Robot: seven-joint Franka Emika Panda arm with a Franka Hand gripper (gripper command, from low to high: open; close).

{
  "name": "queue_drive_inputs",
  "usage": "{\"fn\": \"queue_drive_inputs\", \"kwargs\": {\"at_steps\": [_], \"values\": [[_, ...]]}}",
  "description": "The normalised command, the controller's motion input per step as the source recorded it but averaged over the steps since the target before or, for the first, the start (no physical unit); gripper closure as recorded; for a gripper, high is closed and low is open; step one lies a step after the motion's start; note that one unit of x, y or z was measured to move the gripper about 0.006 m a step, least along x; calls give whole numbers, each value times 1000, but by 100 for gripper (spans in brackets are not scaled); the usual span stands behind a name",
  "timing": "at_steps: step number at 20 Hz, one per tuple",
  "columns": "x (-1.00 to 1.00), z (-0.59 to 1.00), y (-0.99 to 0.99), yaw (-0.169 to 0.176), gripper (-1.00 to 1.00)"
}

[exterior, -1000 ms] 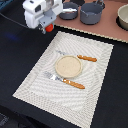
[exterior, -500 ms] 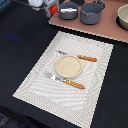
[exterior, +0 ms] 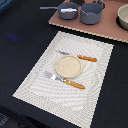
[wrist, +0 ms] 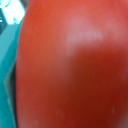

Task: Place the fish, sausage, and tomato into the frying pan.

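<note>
The tomato fills almost the whole wrist view as a glossy red-orange surface, very close to the camera. No gripper fingers show in either view, and the arm is out of the exterior view. The frying pan, dark grey with a long thin handle, stands at the far edge on a pinkish board. A small pale object lies in the pan, too small to tell what it is. I cannot make out the fish for certain, and the sausage does not show.
A deeper grey pot stands next to the pan, towards the exterior view's right. A pale bowl sits at the right edge. A striped placemat holds a tan plate and two orange-handled pieces of cutlery.
One second ago the arm's white head stood at the exterior view's upper left. It has moved out of that view. The objects on the table have not moved.
</note>
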Motion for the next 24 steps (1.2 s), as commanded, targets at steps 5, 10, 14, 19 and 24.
{"fn": "queue_drive_inputs", "kwargs": {"at_steps": [5, 10, 14, 19, 24], "values": [[523, -99, 531, -14, 100], [394, -309, 347, -24, 100], [152, -331, 392, -1, 100], [-13, -113, 121, 0, -100], [0, 1, 45, 0, -100]]}}
